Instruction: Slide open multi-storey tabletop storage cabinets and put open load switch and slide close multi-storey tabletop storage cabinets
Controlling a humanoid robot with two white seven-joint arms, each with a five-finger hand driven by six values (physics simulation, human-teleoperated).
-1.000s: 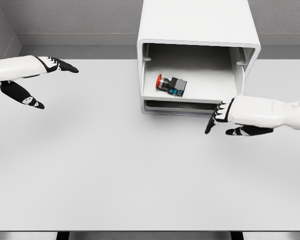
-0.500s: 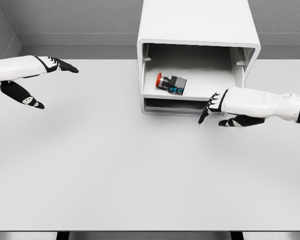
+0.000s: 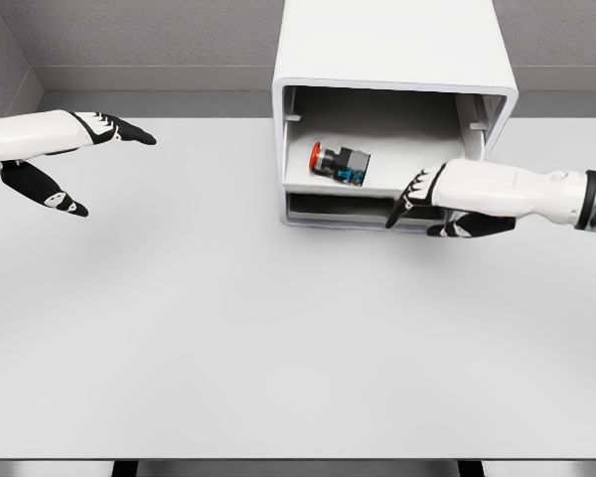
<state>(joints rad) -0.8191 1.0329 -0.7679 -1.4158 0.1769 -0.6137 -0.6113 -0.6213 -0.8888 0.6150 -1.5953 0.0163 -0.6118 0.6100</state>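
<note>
Wide pale grey tabletop [image 3: 278, 348] filling most of the head view, bordered behind by a grey wall. Standing at the back, right of centre: a white multi-storey storage cabinet [image 3: 392, 45] with rounded corners, front open toward the camera, probably so that both hands can reach in from the near side. Inside the upper storey, a white sliding tray [image 3: 417, 159] sitting pulled out a little, front lip visible above a narrow dark slot of the lower storey. Reaching in from the right edge: a white forearm ending in the right hand [image 3: 442, 199], black-and-white fingers [image 3: 402, 204] loosely extended and pointing down-left, holding nothing, placed right at the tray's front lip; contact with it not clear. Likely positioned there to push the tray shut, since the load switch already lies inside. At the far left, well apart from the cabinet: the left hand [image 3: 55, 159], open, fingers spread, empty, hovering idle over the table. Smallest item: the load switch [image 3: 340, 165], lying on its side on the tray's left part, a round red button at its left end, dark blocky body, blue detail at the lower right.
</note>
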